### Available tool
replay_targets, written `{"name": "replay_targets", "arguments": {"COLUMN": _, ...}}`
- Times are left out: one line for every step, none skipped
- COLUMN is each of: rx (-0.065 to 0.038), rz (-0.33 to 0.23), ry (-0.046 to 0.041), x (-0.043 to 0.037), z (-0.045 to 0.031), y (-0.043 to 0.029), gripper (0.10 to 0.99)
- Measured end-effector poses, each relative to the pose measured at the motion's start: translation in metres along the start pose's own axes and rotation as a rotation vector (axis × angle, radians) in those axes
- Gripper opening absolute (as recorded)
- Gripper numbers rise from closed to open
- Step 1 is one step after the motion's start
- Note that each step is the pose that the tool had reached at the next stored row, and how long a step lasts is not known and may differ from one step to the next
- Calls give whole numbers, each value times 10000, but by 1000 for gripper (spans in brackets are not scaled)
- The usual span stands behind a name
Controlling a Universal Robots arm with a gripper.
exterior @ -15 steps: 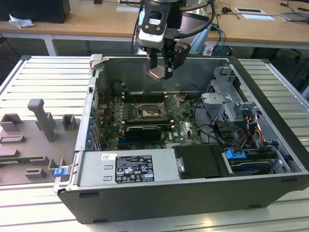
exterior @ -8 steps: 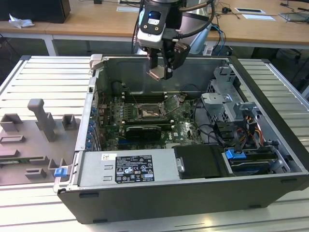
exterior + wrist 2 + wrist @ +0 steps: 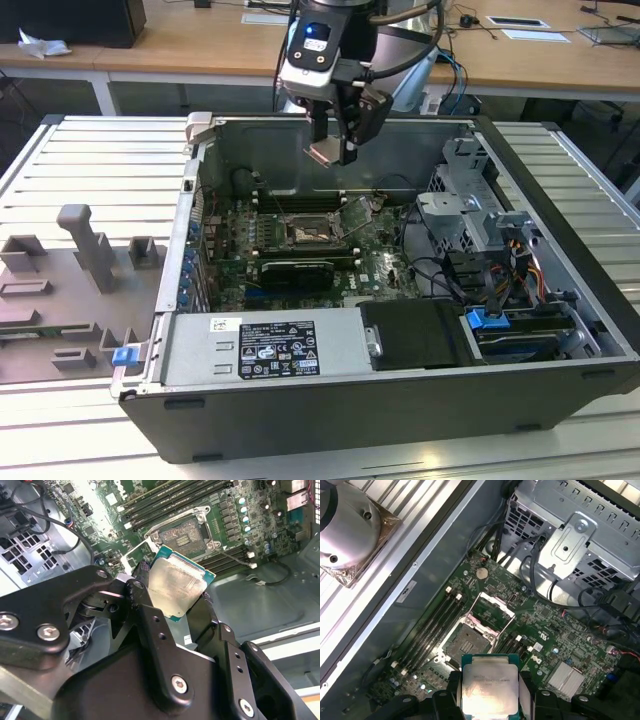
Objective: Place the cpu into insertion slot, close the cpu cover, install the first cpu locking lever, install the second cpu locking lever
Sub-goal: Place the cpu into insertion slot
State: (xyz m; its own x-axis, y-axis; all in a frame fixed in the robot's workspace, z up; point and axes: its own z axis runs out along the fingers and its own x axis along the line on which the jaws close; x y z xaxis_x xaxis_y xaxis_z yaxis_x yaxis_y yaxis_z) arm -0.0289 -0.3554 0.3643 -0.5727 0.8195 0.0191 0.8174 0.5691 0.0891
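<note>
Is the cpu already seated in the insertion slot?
No: in the second wrist view the pincer holds the cpu clear of the insertion slot, whose dark centre lies bare.

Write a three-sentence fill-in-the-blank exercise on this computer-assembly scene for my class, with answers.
The claw is shut on the ___.
The insertion slot is ___, with nothing seated in it.
The cpu cover is tilted ___, not closed.
Missing words: cpu; empty; open.
</note>
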Motion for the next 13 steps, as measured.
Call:
{"name": "replay_targets", "arguments": {"rx": -1, "rz": 51, "ry": -4, "x": 0, "z": 1, "y": 0, "gripper": 541}}
{"name": "replay_targets", "arguments": {"rx": -2, "rz": 87, "ry": -7, "x": 0, "z": 1, "y": 0, "gripper": 541}}
{"name": "replay_targets", "arguments": {"rx": -3, "rz": 129, "ry": -11, "x": 0, "z": 2, "y": 0, "gripper": 541}}
{"name": "replay_targets", "arguments": {"rx": -3, "rz": 167, "ry": -14, "x": 0, "z": 2, "y": 0, "gripper": 541}}
{"name": "replay_targets", "arguments": {"rx": -4, "rz": 204, "ry": -18, "x": 0, "z": 2, "y": 0, "gripper": 541}}
{"name": "replay_targets", "arguments": {"rx": -5, "rz": 255, "ry": -23, "x": 0, "z": 3, "y": 0, "gripper": 541}}
{"name": "replay_targets", "arguments": {"rx": -5, "rz": 297, "ry": -27, "x": 0, "z": 3, "y": 0, "gripper": 541}}
{"name": "replay_targets", "arguments": {"rx": -7, "rz": 373, "ry": -33, "x": 0, "z": 4, "y": 0, "gripper": 541}}
{"name": "replay_targets", "arguments": {"rx": -8, "rz": 454, "ry": -41, "x": 0, "z": 5, "y": 0, "gripper": 541}}
{"name": "replay_targets", "arguments": {"rx": -9, "rz": 496, "ry": -44, "x": 0, "z": 5, "y": -1, "gripper": 541}}
{"name": "replay_targets", "arguments": {"rx": -10, "rz": 537, "ry": -47, "x": 0, "z": 6, "y": -1, "gripper": 541}}
{"name": "replay_targets", "arguments": {"rx": -11, "rz": 593, "ry": -53, "x": 0, "z": 6, "y": -1, "gripper": 541}}
{"name": "replay_targets", "arguments": {"rx": -12, "rz": 683, "ry": -61, "x": 0, "z": 7, "y": -1, "gripper": 541}}
